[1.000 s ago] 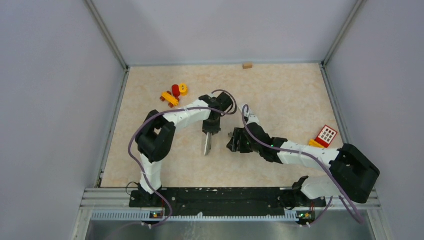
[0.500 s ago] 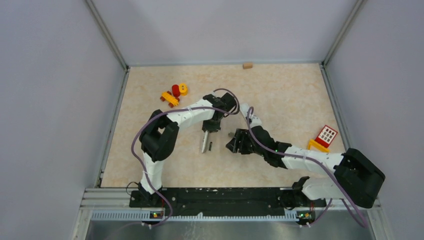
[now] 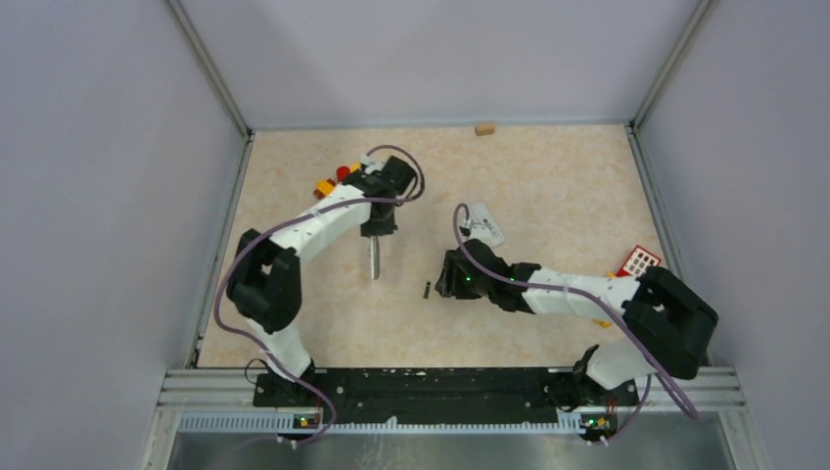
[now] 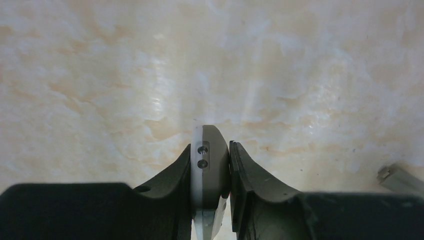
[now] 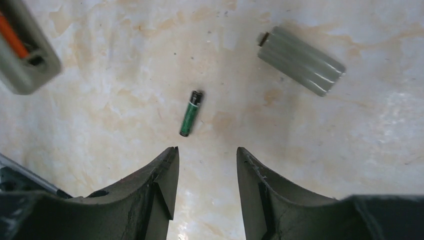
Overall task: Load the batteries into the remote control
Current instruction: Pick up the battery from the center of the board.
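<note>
Left end effector [image 4: 210, 148] is clamped on the end of the grey remote [image 4: 205, 172], over the bench [image 4: 100, 75]. Right end effector [image 5: 206, 154] has its jaws apart and grips nothing. I see a green-black battery [image 5: 190, 113] lying flat just ahead of its fingertips. A ribbed grey cover [image 5: 301, 61] lies nearby. An orange battery [image 5: 11, 35] sits in the remote's open bay.

one remote [image 3: 374, 258], one green battery [image 5: 190, 113] loose just right of it, one orange battery [image 5: 11, 34] inside it, one grey cover [image 5: 301, 60] nearby, one wood cube [image 3: 484, 128] way behind, one red-white block [image 3: 641, 261] far right, three toy bits [image 3: 324, 187] showing behind-left
</note>
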